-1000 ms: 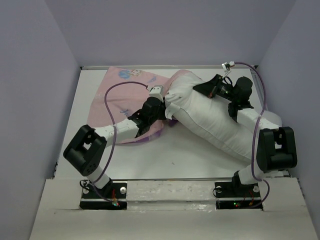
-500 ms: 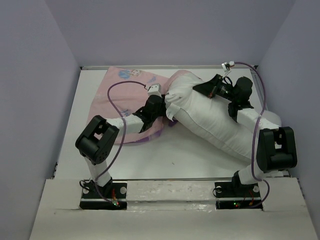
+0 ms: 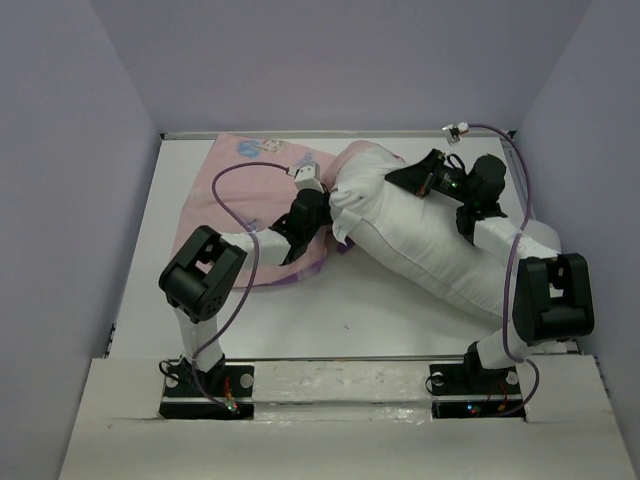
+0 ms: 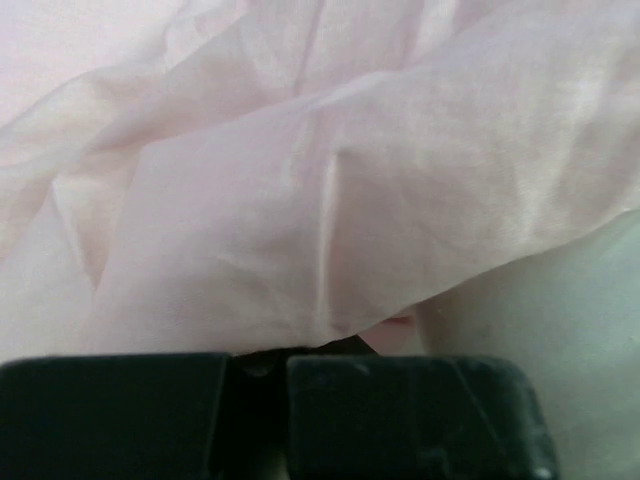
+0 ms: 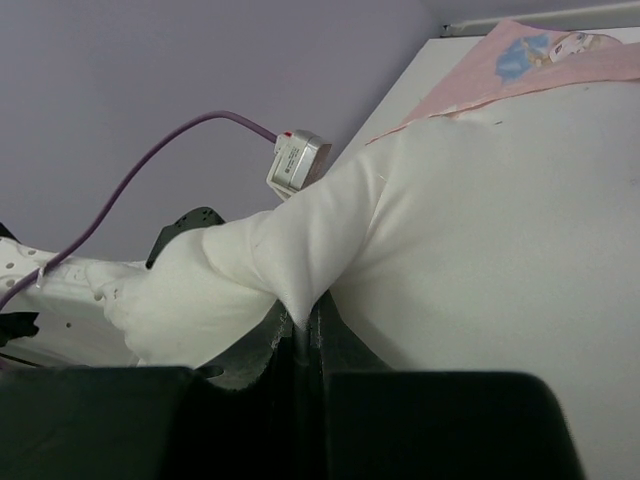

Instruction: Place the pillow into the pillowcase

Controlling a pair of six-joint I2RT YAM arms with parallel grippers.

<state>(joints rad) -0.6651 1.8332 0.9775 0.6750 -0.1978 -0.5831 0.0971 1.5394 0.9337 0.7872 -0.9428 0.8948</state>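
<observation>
Toward the far left corner of the worktop point(image 3: 350, 310) lies the pillowcase point(image 3: 250, 205), spread mostly flat with its pale pink side up and a small blue print showing near the far edge. Its right side meets the far end of the pillow point(image 3: 430, 245), with a strip of purple fabric showing along the pillow's lower left edge. The pillow is plump and white and runs diagonally from the middle of the far edge down toward the near right corner. Most of it lies outside the case as far as the top view shows.

The left tool point(image 3: 322, 218) sits at the seam where case and pillow meet. In the left wrist view its two black fingers point(image 4: 120, 410) are pressed almost together, and a fold of the pink pillowcase point(image 4: 350, 200) drapes down to them and seems to be pinched between them.

The right tool point(image 3: 398, 176) is at the pillow's far end, close to the far edge of the worktop. From the right wrist camera the right tool point(image 5: 305, 345) is clamped tight on a peak of white pillow point(image 5: 500, 230) fabric, drawn up into a taut ridge. Beyond it the corner of the pillowcase point(image 5: 520, 60) shows, along with a purple cable point(image 5: 170, 135) running to the left arm's camera.
</observation>
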